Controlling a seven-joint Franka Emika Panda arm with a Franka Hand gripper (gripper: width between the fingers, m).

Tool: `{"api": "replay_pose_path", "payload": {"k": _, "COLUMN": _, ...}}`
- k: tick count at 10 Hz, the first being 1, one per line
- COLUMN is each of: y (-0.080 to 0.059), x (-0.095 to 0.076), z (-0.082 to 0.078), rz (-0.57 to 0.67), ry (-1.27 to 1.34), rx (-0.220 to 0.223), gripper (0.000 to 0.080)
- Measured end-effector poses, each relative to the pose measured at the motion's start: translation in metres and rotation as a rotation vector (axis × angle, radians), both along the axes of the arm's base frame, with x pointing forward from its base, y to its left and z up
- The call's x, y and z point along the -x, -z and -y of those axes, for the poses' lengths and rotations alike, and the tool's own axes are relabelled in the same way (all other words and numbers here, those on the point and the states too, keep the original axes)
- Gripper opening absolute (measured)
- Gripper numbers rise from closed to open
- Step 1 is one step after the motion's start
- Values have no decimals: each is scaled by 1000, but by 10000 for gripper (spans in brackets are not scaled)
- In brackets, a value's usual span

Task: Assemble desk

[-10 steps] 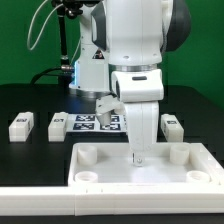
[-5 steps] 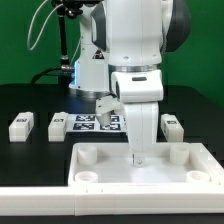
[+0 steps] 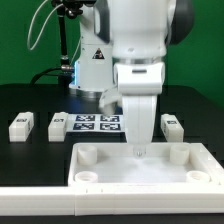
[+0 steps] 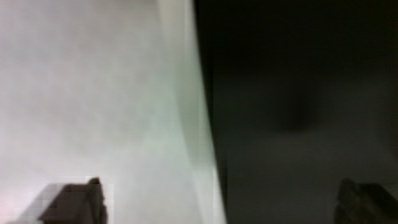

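The white tray-like tabletop (image 3: 140, 168) lies at the front of the black table, with round sockets (image 3: 88, 154) in its corners. My gripper (image 3: 138, 150) points straight down at the middle of its far rim. In the wrist view the gripper (image 4: 221, 203) is open. One fingertip (image 4: 71, 203) hangs over the blurred white tabletop (image 4: 98, 100) and the other over the dark table, with the rim's edge running between them and nothing held. Three small white legs lie behind the tabletop: two at the exterior view's left (image 3: 20, 127) (image 3: 57, 125) and one at its right (image 3: 172, 126).
The marker board (image 3: 98, 123) lies flat behind the tabletop, between the legs. The robot's base (image 3: 92, 65) and a black stand rise at the back. A white border rail (image 3: 60, 196) runs along the front edge.
The hand has risen a little above the tabletop's far rim and turned slightly. The tabletop and legs have not moved.
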State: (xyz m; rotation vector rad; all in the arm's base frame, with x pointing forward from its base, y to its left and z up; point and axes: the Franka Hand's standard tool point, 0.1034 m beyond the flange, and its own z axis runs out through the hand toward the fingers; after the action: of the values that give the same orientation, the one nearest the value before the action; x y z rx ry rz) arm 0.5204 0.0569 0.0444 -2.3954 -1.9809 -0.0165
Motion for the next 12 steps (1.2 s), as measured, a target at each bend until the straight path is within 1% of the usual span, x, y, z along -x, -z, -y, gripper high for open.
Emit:
{"api": "replay_pose_path", "payload": {"k": 1, "y": -8, "x": -2, "z": -10, "rz": 3, "ry": 127, "rx": 1, "gripper": 649}}
{"api": "replay_pose_path", "payload": {"k": 2, "y": -20, "x": -3, "z": -28, "rz": 10, "ry": 267, "rx": 3, "gripper": 649}}
{"api": "replay_pose_path", "payload": {"k": 3, "y": -26, "x": -3, "z": -49, "rz": 18, "ry": 376, "rx": 0, "gripper": 649}}
{"api": "replay_pose_path", "payload": {"k": 4, "y": -24, "x": -3, "z": -58, "rz": 32, "ry": 430, "rx": -14, "gripper": 649}}
{"api": "replay_pose_path", "payload": {"k": 5, "y": -17, "x": -2, "z": -59, "rz": 49, "ry": 483, "rx": -30, "gripper": 649}}
{"api": "replay_pose_path", "payload": {"k": 9, "y": -16, "x": 1, "z": -61, "rz": 19, "ry": 784, "rx": -37, "gripper": 649}}
{"api": "replay_pose_path", "payload": {"k": 11, "y": -22, "x": 17, "z": -74, "rz": -51, "ry": 1041, "rx": 22, "gripper": 649}}
{"api": "replay_pose_path", "payload": {"k": 12, "y": -23, "x": 17, "z": -80, "rz": -64, "ry": 1189, "rx": 23, "gripper": 649}}
